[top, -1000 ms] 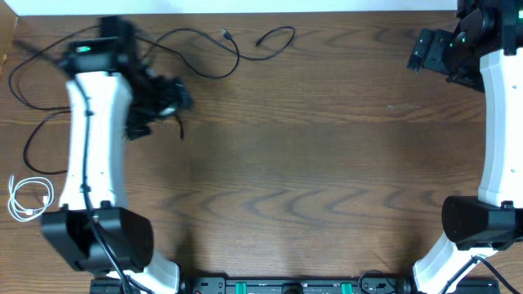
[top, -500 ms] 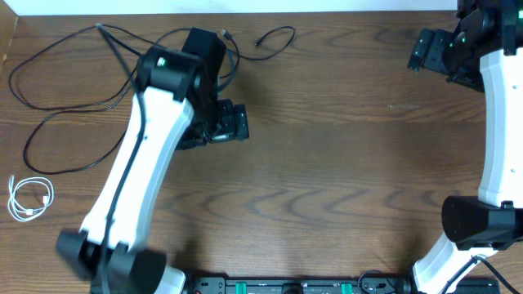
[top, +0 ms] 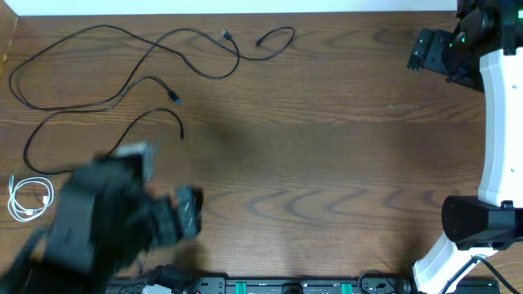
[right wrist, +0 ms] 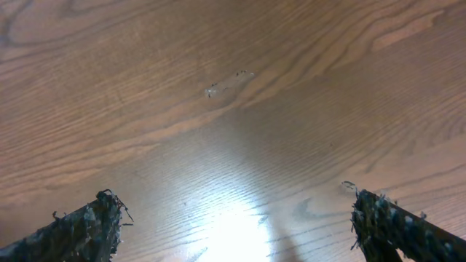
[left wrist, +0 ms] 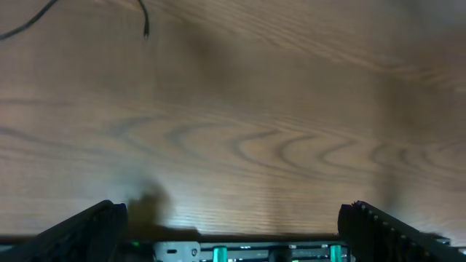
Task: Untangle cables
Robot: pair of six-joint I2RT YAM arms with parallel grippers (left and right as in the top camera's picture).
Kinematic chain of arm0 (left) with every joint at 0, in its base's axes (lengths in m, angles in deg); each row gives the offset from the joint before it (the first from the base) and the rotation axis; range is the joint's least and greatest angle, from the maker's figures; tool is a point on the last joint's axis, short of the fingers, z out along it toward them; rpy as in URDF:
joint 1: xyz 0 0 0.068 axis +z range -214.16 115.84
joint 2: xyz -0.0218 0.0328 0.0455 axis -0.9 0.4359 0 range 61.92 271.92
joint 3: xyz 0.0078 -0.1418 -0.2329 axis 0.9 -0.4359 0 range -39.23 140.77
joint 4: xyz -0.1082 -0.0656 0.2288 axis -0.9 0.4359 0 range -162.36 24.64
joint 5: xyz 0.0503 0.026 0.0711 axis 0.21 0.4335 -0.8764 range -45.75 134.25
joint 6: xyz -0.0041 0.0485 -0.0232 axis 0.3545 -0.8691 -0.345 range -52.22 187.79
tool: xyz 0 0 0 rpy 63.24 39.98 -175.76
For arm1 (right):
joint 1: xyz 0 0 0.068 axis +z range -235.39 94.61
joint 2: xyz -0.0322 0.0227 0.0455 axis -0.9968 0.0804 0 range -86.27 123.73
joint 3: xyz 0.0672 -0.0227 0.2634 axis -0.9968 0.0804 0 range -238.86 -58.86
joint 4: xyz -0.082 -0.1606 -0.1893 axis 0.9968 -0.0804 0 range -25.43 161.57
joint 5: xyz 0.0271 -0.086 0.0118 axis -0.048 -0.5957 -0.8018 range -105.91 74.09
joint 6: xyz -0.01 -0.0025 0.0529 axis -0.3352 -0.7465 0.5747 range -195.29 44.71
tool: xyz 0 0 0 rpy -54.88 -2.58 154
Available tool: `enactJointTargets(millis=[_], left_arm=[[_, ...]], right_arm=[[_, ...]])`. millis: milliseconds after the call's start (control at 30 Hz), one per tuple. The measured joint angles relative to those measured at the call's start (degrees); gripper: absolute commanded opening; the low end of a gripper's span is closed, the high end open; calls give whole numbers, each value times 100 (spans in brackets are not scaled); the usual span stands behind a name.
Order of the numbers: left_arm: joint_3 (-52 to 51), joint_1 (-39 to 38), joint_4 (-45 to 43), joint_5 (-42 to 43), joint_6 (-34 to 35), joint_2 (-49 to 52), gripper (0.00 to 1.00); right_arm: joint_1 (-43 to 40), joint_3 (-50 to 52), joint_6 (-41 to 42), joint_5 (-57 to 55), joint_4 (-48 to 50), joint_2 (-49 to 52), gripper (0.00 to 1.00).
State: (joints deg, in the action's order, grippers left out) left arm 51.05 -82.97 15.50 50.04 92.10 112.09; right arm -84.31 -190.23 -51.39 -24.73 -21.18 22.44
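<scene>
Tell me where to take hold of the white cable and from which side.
Pinch the white cable across the stacked loops on one side of its coil, coming straight down from above. It lies flat on the table, wound into a small coil apart from the black cables, so one pinch probably lifts it whole.

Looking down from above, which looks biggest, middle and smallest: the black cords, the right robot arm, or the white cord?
1. The black cords spread widest, over the upper left.
2. The right arm looks about as big, but it sits nearer the camera, so first and second are unsure.
3. The white cord is a small coil, clearly smallest.
</scene>
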Motion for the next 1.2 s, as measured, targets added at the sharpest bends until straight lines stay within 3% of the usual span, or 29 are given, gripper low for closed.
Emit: enactJointTargets(millis=[167,433,1200], left_arm=[[-369,0,376,-15,190,-1119,98],[-391,0,442,-15,286,-2006,98],[-413,0,446,-22,286,-2124,98]], right_arm=[[0,0,0,0,0,0,99],[0,0,0,0,0,0,99],[0,0,0,0,0,0,99]])
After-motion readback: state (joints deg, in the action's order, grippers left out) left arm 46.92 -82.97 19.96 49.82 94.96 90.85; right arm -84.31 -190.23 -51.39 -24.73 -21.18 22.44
